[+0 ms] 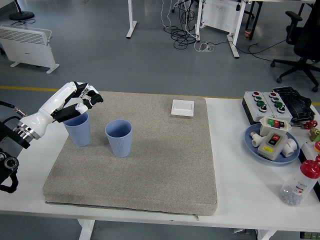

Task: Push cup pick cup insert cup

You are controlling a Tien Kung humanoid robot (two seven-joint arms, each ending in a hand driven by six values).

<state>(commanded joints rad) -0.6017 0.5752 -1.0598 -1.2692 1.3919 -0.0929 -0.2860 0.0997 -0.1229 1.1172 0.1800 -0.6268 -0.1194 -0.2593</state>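
My left hand is over the top of the nearer blue cup, fingers raised well above the rim. They are clear of the cup; the cup stands upright on the grey mat with its base down. My forearm runs back from the hand toward the left edge of the table.

Just to the right of my hand stands the second blue cup, also upright and open at the top, apart from the first one with a narrow strip of mat between them. Farther right and beyond my hand, near the mat's far edge, lies a small white square box. Well away on the right side of the table sit a blue plate holding switch parts, a button box and a red-capped bottle.
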